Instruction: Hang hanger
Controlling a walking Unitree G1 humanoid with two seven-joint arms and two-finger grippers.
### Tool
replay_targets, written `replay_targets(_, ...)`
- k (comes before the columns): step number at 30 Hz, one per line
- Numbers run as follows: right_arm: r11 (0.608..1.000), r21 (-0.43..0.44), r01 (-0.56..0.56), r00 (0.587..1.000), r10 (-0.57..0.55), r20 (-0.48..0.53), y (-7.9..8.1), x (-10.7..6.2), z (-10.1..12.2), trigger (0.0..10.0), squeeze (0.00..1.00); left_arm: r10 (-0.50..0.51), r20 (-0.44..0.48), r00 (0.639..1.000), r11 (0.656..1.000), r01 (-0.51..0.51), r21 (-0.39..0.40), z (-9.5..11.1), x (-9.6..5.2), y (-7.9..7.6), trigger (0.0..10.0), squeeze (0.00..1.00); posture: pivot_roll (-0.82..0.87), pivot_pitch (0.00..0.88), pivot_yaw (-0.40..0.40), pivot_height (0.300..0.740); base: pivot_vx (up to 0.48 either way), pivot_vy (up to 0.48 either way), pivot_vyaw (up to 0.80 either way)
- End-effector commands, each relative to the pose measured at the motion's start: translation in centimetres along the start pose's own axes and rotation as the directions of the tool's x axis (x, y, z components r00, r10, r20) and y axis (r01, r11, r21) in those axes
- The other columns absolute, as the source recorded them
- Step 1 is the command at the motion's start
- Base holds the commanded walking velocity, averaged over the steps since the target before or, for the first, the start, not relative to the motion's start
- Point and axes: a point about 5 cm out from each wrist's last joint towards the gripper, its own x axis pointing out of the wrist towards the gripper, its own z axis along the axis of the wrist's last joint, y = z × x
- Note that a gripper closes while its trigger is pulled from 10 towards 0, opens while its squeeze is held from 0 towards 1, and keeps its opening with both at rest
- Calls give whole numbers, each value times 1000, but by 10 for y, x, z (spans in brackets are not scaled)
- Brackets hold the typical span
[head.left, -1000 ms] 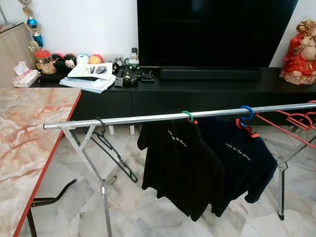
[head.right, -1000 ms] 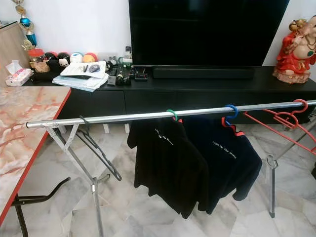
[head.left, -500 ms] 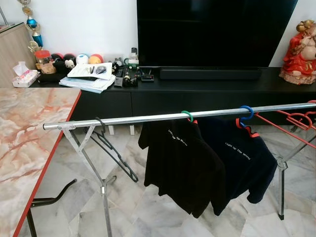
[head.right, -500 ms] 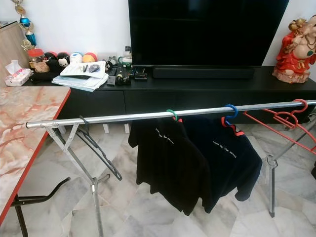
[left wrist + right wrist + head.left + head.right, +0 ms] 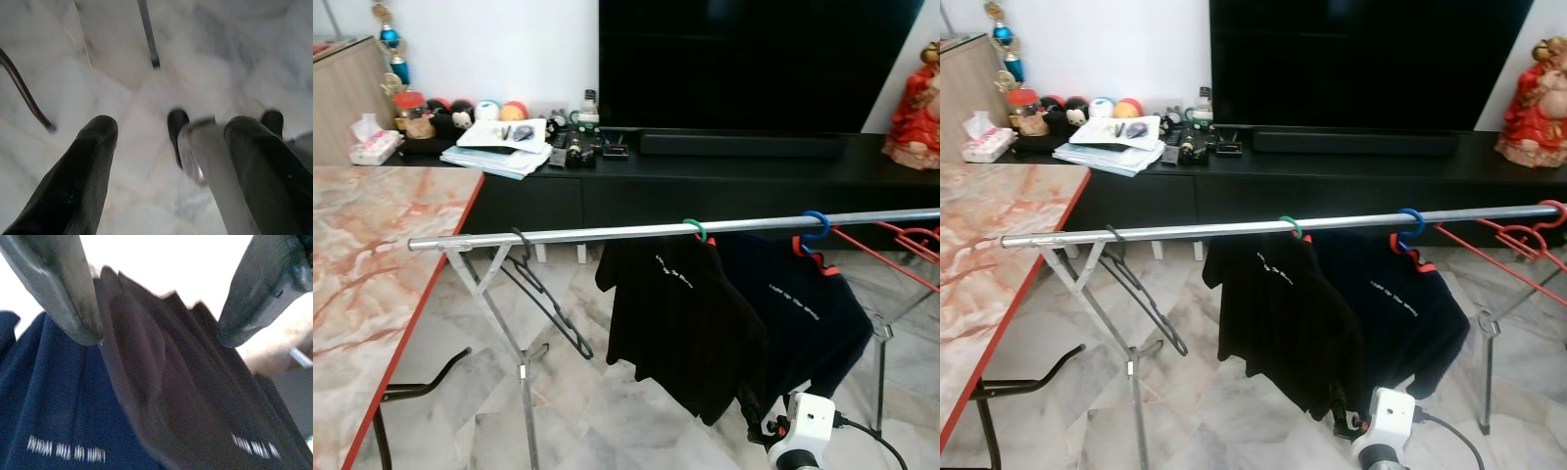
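Right gripper (image 5: 156, 335) raised under the black shirt (image 5: 680, 323), fingers spread, nothing between them. Left gripper (image 5: 168, 161) points at floor, fingers apart. Empty black hanger (image 5: 543, 299) hangs on the rail (image 5: 607, 233), well apart from both

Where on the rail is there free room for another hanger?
Bare rail runs between the black hanger and the green hook, with a shorter gap from there to the blue hook. The far right is crowded with red hangers.
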Motion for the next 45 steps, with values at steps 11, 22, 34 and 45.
replay_targets(11, 998, -22, -58, 993, 60, 98, 17, 13, 25, 10000, 0, 79, 130, 988, 996, -73, -46, 19, -1, 20, 10000, 0, 31, 0, -6, 740, 0, 0, 0)
replay_targets(22, 999, -19, -29, 993, 31, 118, 14, 11, 29, 10000, 0, 76, 106, 991, 996, -70, -62, 12, -3, 18, 10000, 0, 41, 0, -4, 740, 0, 0, 436)
replay_targets(34, 1000, 4, -11, 993, 10, 119, 15, 13, 32, 10000, 0, 68, 103, 992, 996, -62, -59, 11, -2, 13, 10000, 0, 43, 0, -7, 740, 0, 0, 67)
replay_targets(45, 998, -48, -50, 986, 57, 158, 24, 17, 45, 10000, 0, 58, 111, 992, 996, -50, -69, 12, -2, 9, 10000, 0, 42, 0, -12, 740, 65, 0, 0)
